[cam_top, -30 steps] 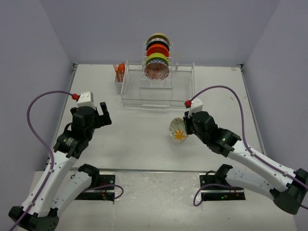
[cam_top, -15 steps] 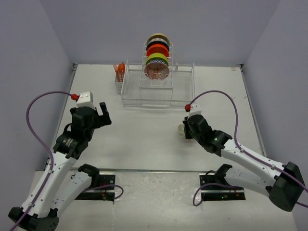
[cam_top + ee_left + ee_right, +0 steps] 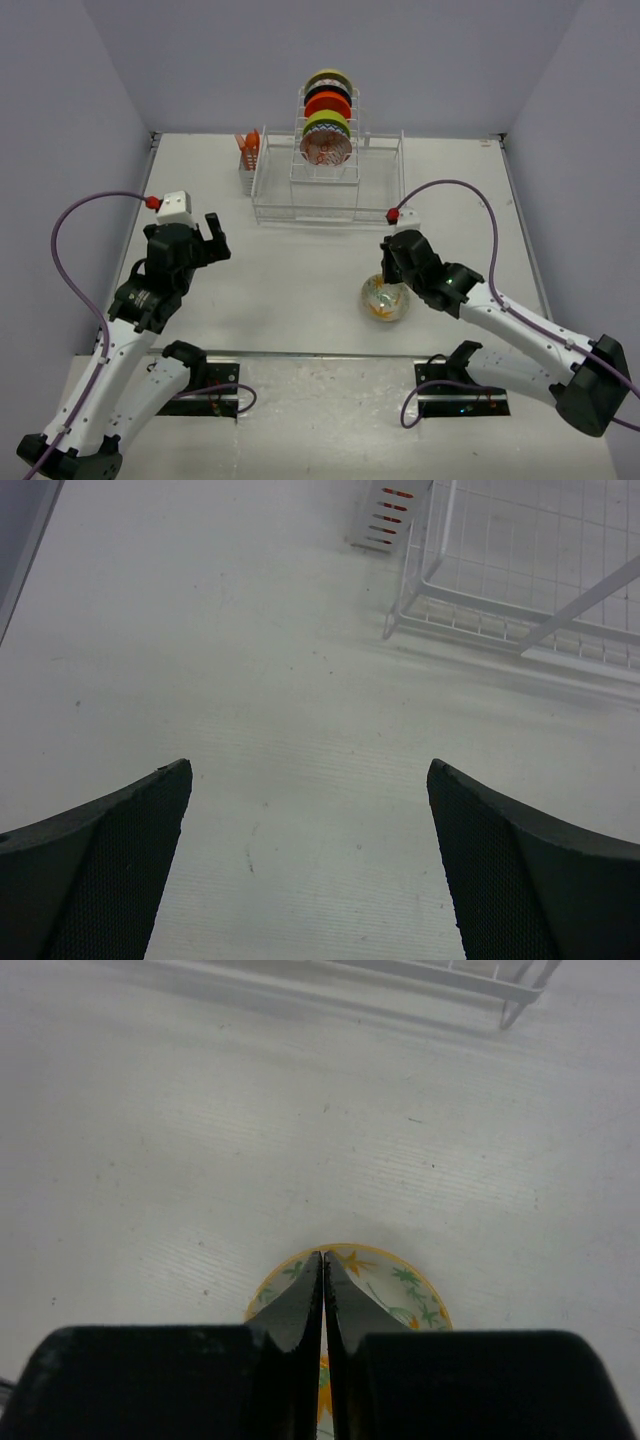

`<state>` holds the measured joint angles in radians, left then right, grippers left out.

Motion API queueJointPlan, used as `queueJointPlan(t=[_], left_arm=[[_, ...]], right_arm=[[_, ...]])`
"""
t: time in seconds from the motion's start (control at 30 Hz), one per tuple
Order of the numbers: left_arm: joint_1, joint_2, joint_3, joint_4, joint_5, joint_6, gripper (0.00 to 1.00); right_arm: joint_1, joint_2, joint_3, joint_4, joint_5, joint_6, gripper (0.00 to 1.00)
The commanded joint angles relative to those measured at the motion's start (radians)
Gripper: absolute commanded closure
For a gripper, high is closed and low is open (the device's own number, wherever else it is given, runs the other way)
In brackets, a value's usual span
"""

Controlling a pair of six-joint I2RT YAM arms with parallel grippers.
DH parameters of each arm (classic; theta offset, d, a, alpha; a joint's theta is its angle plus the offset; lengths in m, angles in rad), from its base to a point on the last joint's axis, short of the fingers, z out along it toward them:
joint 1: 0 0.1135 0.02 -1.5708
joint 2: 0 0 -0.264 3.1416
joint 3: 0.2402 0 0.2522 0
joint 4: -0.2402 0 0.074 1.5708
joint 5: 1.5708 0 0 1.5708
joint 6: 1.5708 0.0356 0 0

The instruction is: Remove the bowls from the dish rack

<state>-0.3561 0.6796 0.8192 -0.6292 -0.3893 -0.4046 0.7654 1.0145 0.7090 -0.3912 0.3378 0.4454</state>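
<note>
Orange-leaf bowl [image 3: 384, 300]: down on the table [image 3: 280, 290], well in front of the rack [image 3: 330, 195], over on the right side. Above it the empty right gripper [image 3: 322, 1256], fingers clamped almost together. Other bowls [image 3: 326, 140]: lined up on edge between the rack's tall dividers. Left gripper [image 3: 308, 768]: spread wide, hovers over the table near the rack's corner, gripping nothing.

3 pale lavender walls [image 3: 250, 60] enclose a white table [image 3: 290, 270].
</note>
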Motion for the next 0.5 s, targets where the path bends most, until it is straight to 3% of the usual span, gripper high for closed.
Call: queueJointPlan(t=[0.0, 0.07, 0.1, 0.13, 0.2, 0.3, 0.47], left_arm=[[-0.006, -0.006, -0.003, 0.036, -0.003, 0.012, 0.00], [-0.006, -0.002, -0.003, 0.036, -0.003, 0.012, 0.00], [-0.006, -0.002, -0.003, 0.036, -0.003, 0.012, 0.00], [-0.006, -0.002, -0.003, 0.036, -0.003, 0.012, 0.00], [-0.006, -0.003, -0.003, 0.034, -0.006, 0.010, 0.00], [-0.006, -0.011, -0.003, 0.034, -0.010, 0.010, 0.00], [-0.006, -0.012, -0.003, 0.033, -0.014, 0.009, 0.00]], right_arm=[[-0.001, -0.001, 0.116, -0.001, -0.032, -0.002, 1.00], [-0.002, 0.007, 0.200, -0.017, -0.037, -0.049, 0.90], [-0.002, 0.015, 0.233, -0.023, -0.019, -0.069, 0.78], [0.000, 0.039, 0.266, -0.035, -0.004, -0.108, 0.42], [0.000, 0.077, 0.377, -0.075, 0.042, -0.172, 0.19], [0.000, 0.165, 0.512, -0.106, 0.081, -0.264, 0.11], [0.000, 0.353, 0.760, -0.121, 0.197, -0.421, 0.10]])
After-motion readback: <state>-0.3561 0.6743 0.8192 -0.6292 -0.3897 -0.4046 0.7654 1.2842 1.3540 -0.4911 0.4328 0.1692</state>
